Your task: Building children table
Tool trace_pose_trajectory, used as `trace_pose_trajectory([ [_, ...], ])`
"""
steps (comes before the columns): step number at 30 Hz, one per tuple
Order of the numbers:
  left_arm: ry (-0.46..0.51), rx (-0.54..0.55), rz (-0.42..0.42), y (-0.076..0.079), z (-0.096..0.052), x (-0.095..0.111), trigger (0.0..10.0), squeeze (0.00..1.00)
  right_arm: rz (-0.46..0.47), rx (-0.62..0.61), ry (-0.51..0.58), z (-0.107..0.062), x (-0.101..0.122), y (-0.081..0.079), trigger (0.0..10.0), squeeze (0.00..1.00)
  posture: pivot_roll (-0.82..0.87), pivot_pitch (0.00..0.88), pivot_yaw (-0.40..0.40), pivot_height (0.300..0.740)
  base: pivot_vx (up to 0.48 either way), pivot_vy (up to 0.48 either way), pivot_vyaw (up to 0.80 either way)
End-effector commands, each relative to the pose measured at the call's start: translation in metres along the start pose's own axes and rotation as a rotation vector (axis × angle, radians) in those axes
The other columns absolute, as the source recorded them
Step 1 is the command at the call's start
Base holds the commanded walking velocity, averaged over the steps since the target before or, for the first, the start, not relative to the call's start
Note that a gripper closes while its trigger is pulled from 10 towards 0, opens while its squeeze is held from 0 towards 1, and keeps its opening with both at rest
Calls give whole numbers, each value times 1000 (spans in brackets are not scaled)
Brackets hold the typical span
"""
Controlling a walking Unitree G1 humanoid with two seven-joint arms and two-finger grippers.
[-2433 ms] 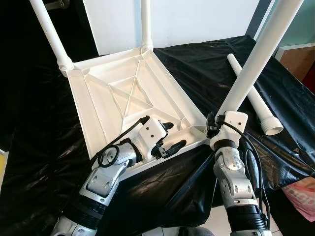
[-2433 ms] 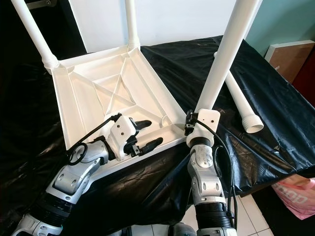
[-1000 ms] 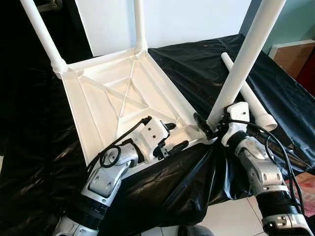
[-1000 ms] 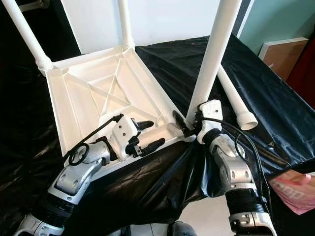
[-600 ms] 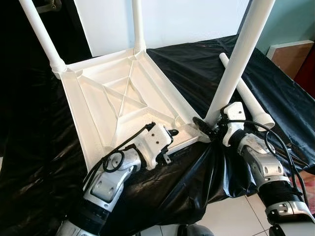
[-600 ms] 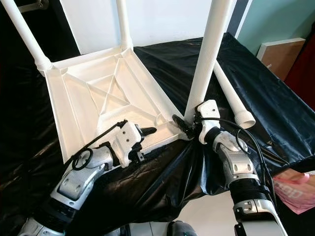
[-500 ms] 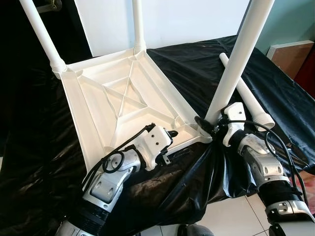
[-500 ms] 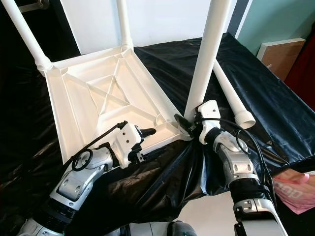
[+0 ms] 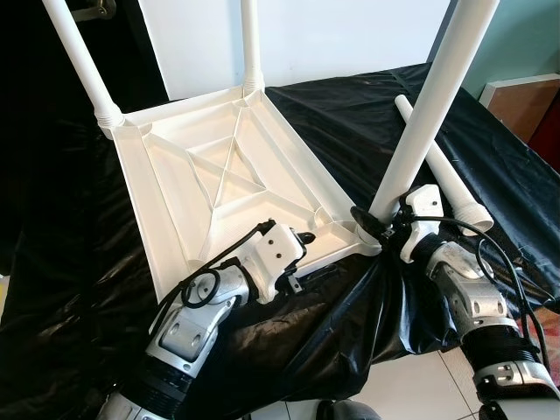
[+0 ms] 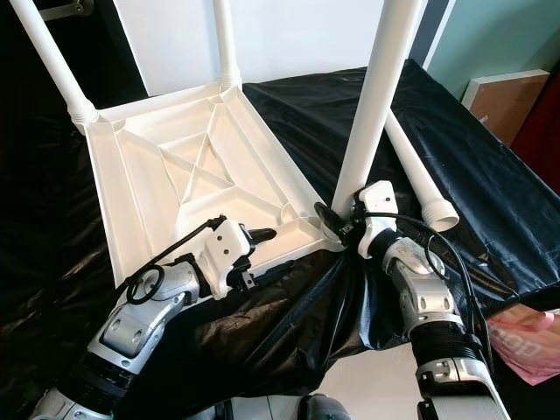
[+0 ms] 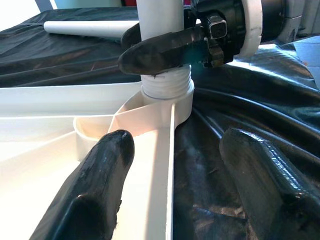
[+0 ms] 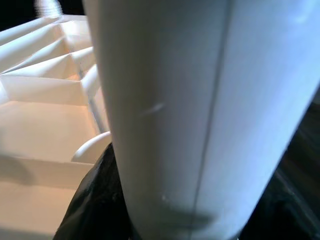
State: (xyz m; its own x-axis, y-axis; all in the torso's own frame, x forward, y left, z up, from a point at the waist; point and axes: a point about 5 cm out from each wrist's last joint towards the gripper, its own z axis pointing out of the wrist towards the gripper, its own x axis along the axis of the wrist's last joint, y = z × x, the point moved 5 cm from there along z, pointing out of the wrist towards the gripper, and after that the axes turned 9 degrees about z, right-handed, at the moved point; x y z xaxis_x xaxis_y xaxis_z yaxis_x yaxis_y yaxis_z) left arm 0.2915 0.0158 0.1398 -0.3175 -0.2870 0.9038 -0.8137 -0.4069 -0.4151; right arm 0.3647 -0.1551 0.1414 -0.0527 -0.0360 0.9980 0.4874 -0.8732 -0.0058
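Note:
The white tabletop (image 9: 219, 175) lies upside down on a black-covered table. Two white legs (image 9: 83, 57) (image 9: 252, 44) stand in its far corners. A third leg (image 9: 429, 105) stands tilted in the near right corner socket (image 11: 165, 95), its threaded end just above the collar. My right gripper (image 9: 372, 223) is shut on this leg just above the threads. My left gripper (image 9: 302, 256) is open at the near rim, one finger (image 11: 107, 165) inside the tabletop and the other over the black cloth. A fourth leg (image 9: 446, 175) lies loose on the cloth to the right.
The black cloth (image 9: 332, 324) hangs over the table's front edge above a tiled floor. A brown box (image 9: 529, 96) stands at the far right and a pink bag (image 10: 525, 346) lies low on the right. A white wall panel is behind the tabletop.
My left gripper drew back from inside the tabletop to its near rim. My right arm swung out to the right while keeping hold of the leg at the corner.

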Motion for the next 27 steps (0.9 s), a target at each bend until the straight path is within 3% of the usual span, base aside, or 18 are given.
trace_pose_trajectory([
  [1, -8, -48, 0, 6, 1, -3, 10000, 0, 23, -108, -66, -7, -21, 4, 10000, 0, -21, 114, -1, 740, 0, 0, 0],
  [7, -10, -51, -1, 7, -1, -3, 10000, 0, 61, -210, -53, -9, -24, 1, 10000, 0, -20, 120, 2, 740, 0, 0, 0],
  [10, -16, -55, 1, 7, -2, -4, 10000, 0, 111, -369, -38, -12, -27, 5, 10000, 0, -19, 121, 5, 740, 0, 0, 0],
  [15, -18, -55, 1, 7, -3, -5, 10000, 0, 142, -451, -38, -15, -31, 4, 10000, 0, -18, 122, 6, 740, 0, 0, 0],
  [18, -18, -56, 2, 7, -3, -4, 10000, 0, 176, -587, -39, -18, -38, -1, 10000, 0, -15, 122, 4, 740, 0, 0, 0],
  [20, -18, -56, 2, 7, -3, -4, 10000, 0, 176, -587, -39, -18, -38, -1, 10000, 0, -15, 122, 4, 740, 0, 0, 0],
  [23, -19, -52, 1, 7, -3, -4, 10000, 0, 185, -701, -42, -21, -42, -7, 10000, 0, -10, 121, 3, 740, 0, 0, 0],
  [27, -20, -51, 1, 7, -4, -5, 10000, 0, 192, -713, -39, -20, -41, -10, 10000, 0, -8, 119, 3, 740, 0, 0, 0],
])
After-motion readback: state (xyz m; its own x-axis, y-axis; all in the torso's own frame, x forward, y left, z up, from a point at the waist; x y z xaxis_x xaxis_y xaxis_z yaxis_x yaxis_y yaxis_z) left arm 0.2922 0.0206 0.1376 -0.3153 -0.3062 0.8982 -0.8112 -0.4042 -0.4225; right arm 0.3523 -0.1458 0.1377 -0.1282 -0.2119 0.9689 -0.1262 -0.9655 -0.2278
